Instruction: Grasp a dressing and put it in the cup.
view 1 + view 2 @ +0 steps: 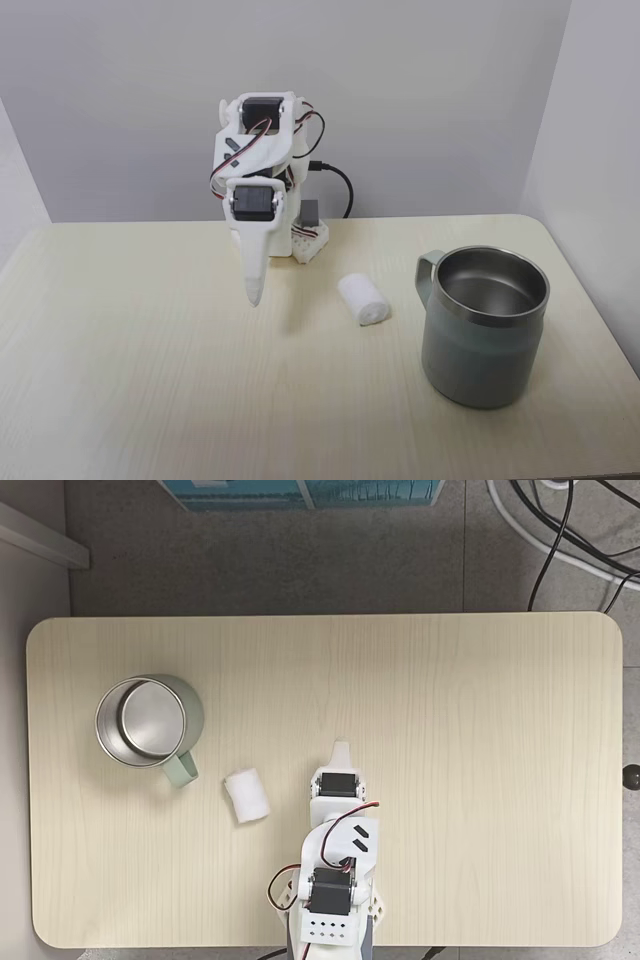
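Observation:
The dressing (363, 299) (246, 796) is a small white gauze roll lying on its side on the table. The cup (484, 325) (149, 721), a grey-green metal mug with a shiny steel inside, stands upright just beyond it with its handle turned toward the roll. My gripper (255, 297) (342, 750) hangs folded near the arm's base, pointing down above the table, shut with nothing in it. In a fixed view it is left of the roll; in the other it is right of it, a short gap apart.
The arm's base (330, 920) sits at the table's edge (330, 620), with red and black wires around it. Cables (560, 530) lie on the grey floor beyond the table. Light walls (590, 150) close in behind and beside the table.

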